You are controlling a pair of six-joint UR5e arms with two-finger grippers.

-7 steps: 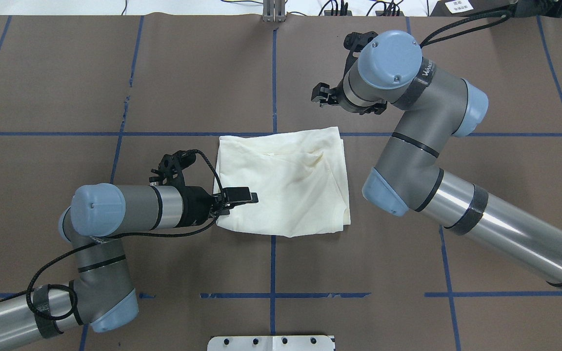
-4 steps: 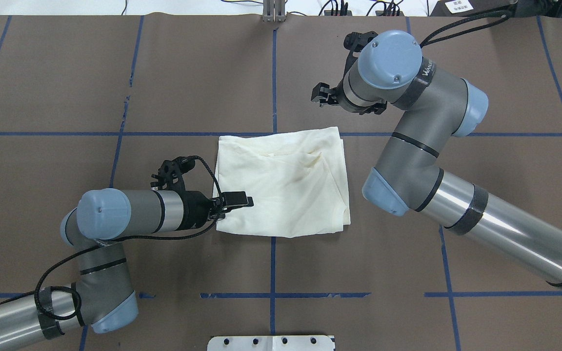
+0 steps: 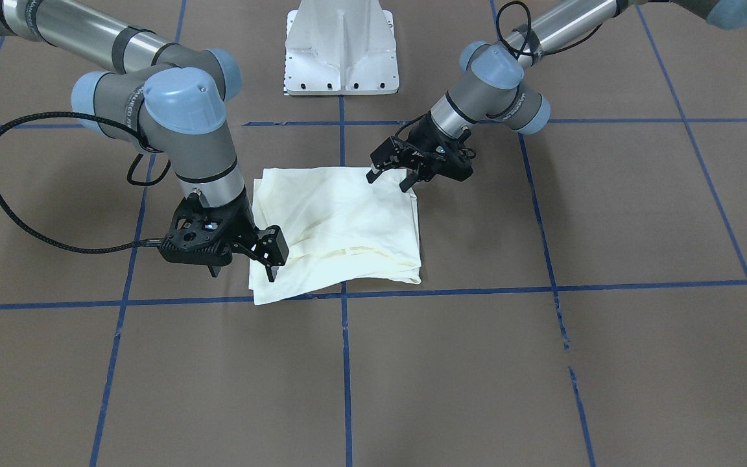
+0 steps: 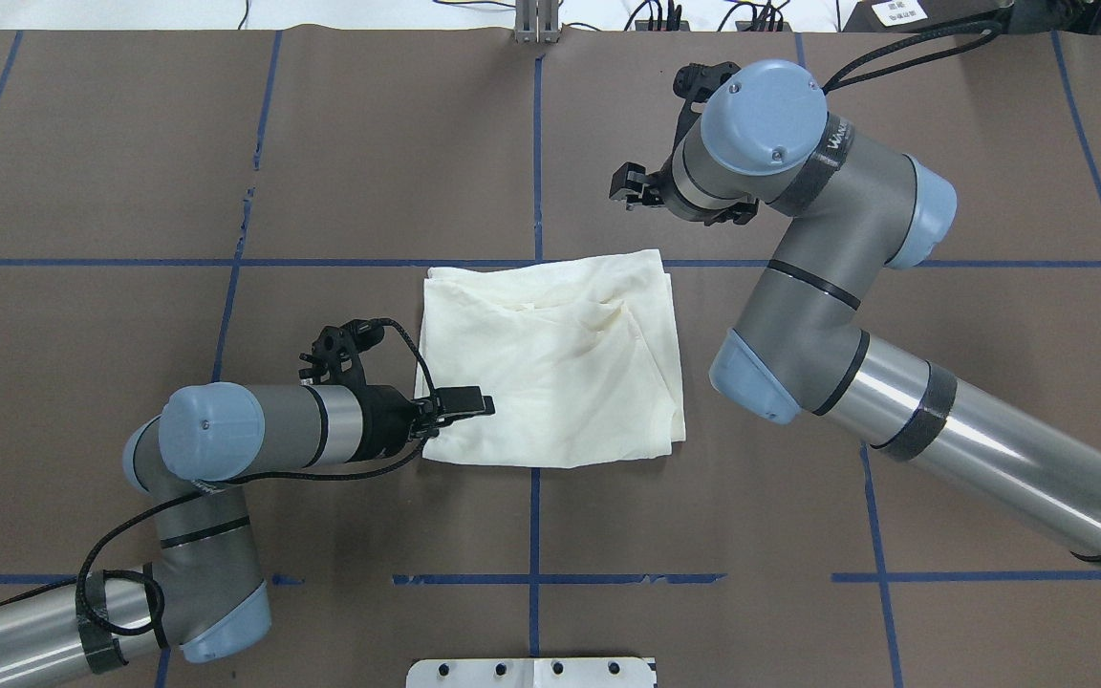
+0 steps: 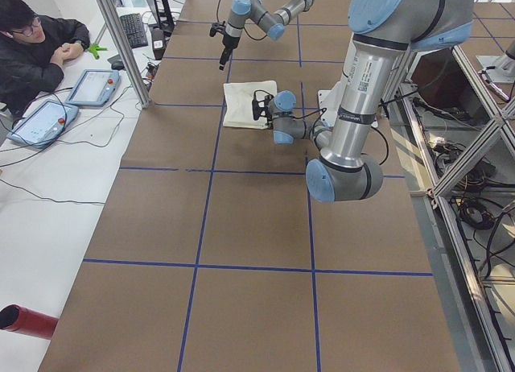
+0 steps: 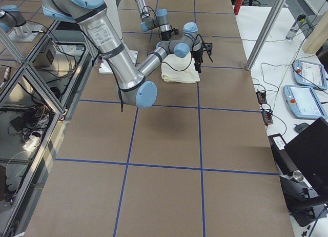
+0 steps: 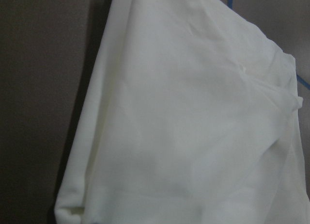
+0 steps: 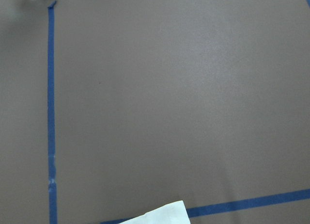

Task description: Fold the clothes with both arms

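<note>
The clothes are one cream shirt (image 4: 560, 373), folded into a rough square at the table's middle, plain side up (image 3: 341, 220). My left gripper (image 4: 474, 399) reaches in sideways over the shirt's left edge near its near-left corner. Its fingers are spread open (image 3: 390, 179), at or just above the fabric. The left wrist view is filled with the cream cloth (image 7: 184, 127). My right gripper (image 4: 635, 188) is open and hangs above the table just beyond the shirt's far-right corner (image 3: 274, 259). In the right wrist view only a tip of the shirt (image 8: 160, 215) shows.
The brown table cover carries a grid of blue tape lines (image 4: 535, 143). The white pedestal base (image 3: 341, 52) stands at the robot's edge. A seated person (image 5: 32, 50) and teach pendants (image 6: 302, 88) are beside the table's far edge.
My left gripper has moved down, toward the robot's side and slightly left. The shirt's left edge and near-left corner shifted with it. The right arm has not moved.
</note>
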